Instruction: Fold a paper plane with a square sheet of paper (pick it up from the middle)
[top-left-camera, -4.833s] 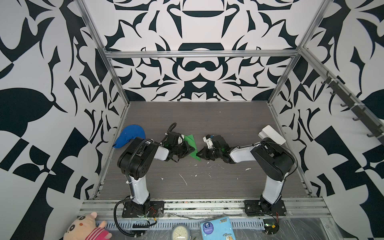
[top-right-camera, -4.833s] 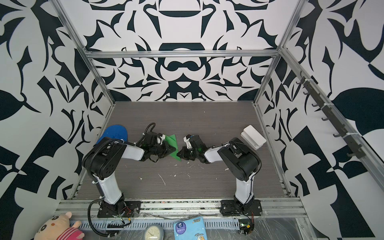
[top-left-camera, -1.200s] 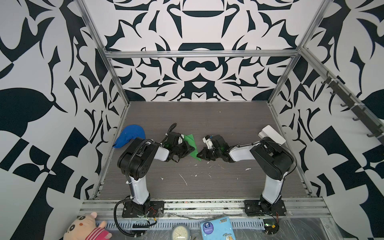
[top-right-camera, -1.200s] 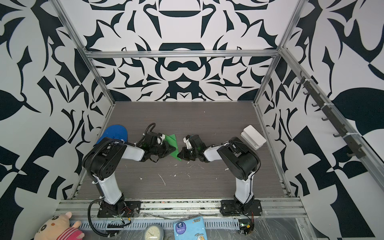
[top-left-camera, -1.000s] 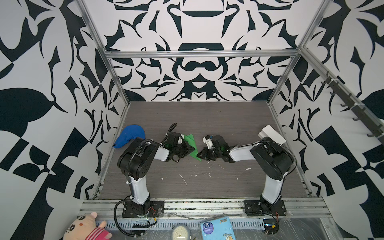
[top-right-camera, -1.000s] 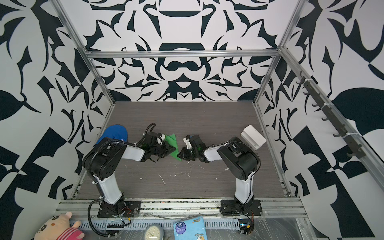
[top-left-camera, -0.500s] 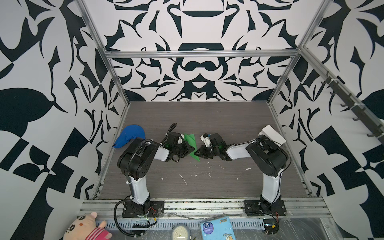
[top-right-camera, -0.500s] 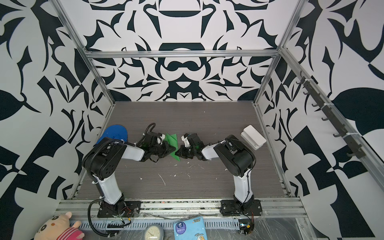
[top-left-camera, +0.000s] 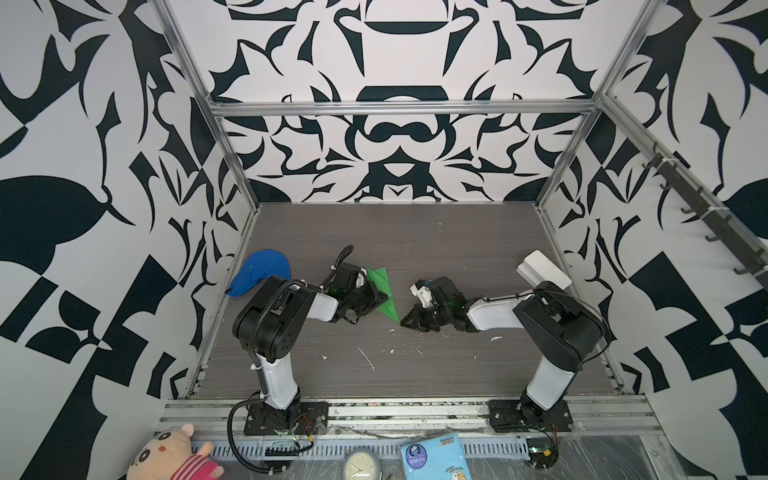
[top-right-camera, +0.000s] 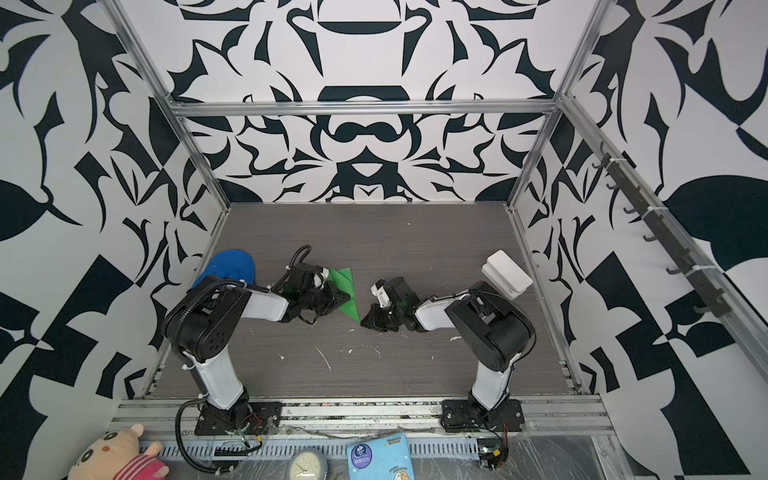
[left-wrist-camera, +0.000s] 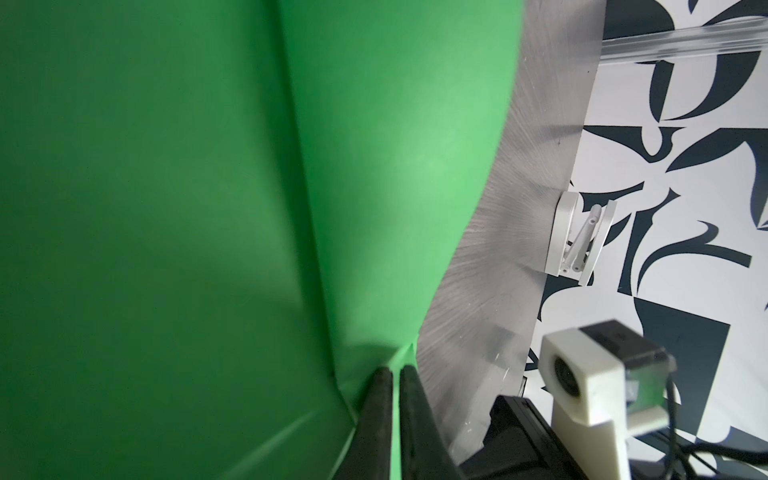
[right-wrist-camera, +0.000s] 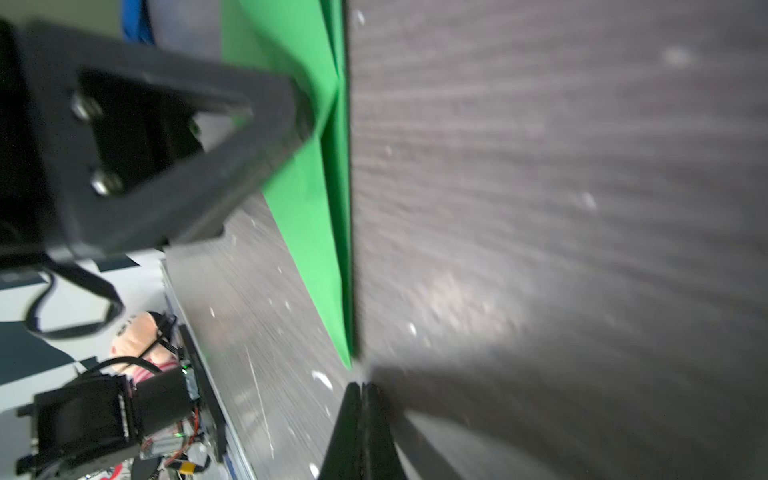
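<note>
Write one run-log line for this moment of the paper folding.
step: folding | left gripper: shut on narrow bright green folded paper plane | right gripper: shut, empty, near plane's pointed tip

readable text: none | blue packet (top-left-camera: 434, 457) print: too small

Right tool (right-wrist-camera: 362, 388) has backed away; paper plane (top-left-camera: 385, 297) tip now uncovered
</note>
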